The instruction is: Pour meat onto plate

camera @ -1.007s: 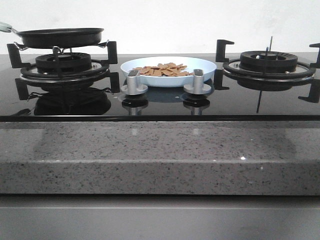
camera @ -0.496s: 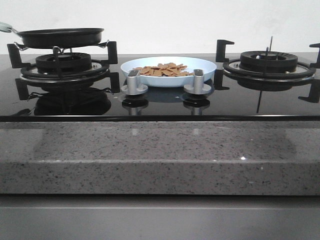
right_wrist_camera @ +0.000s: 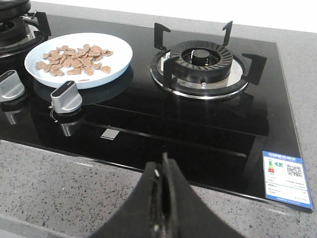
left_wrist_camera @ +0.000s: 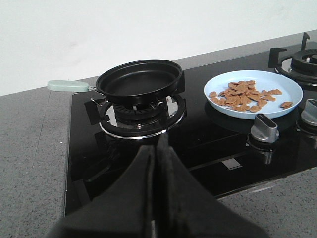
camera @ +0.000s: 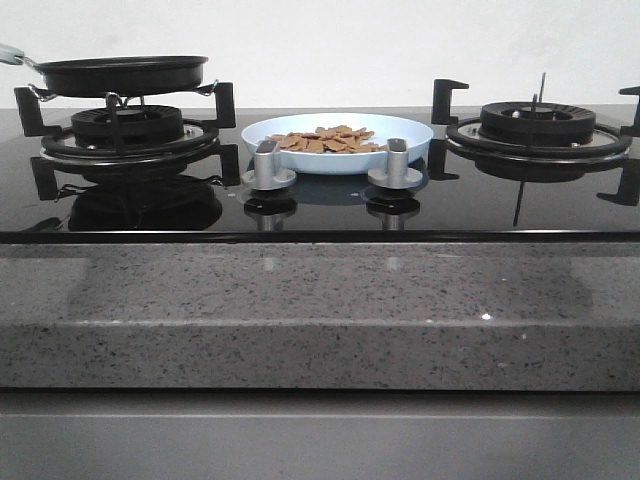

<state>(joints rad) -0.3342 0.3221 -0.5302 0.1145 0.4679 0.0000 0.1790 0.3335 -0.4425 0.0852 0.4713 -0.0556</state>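
The meat (camera: 325, 140) lies as a loose pile of small orange-brown pieces on the light blue plate (camera: 405, 127), which sits on the black hob between the two burners. Meat (left_wrist_camera: 245, 94) and plate (left_wrist_camera: 257, 111) also show in the left wrist view, and meat (right_wrist_camera: 74, 59) and plate (right_wrist_camera: 111, 69) in the right wrist view. The black frying pan (camera: 120, 74) rests empty on the left burner, its pale green handle (left_wrist_camera: 67, 86) pointing left. My left gripper (left_wrist_camera: 157, 148) is shut and empty, held back over the hob's front. My right gripper (right_wrist_camera: 163, 166) is shut and empty over the stone counter.
Two silver knobs (camera: 268, 165) (camera: 395, 165) stand in front of the plate. The right burner (camera: 538, 125) carries nothing. A grey speckled counter (camera: 320, 310) runs along the front. A blue sticker (right_wrist_camera: 283, 176) sits at the hob's front right corner.
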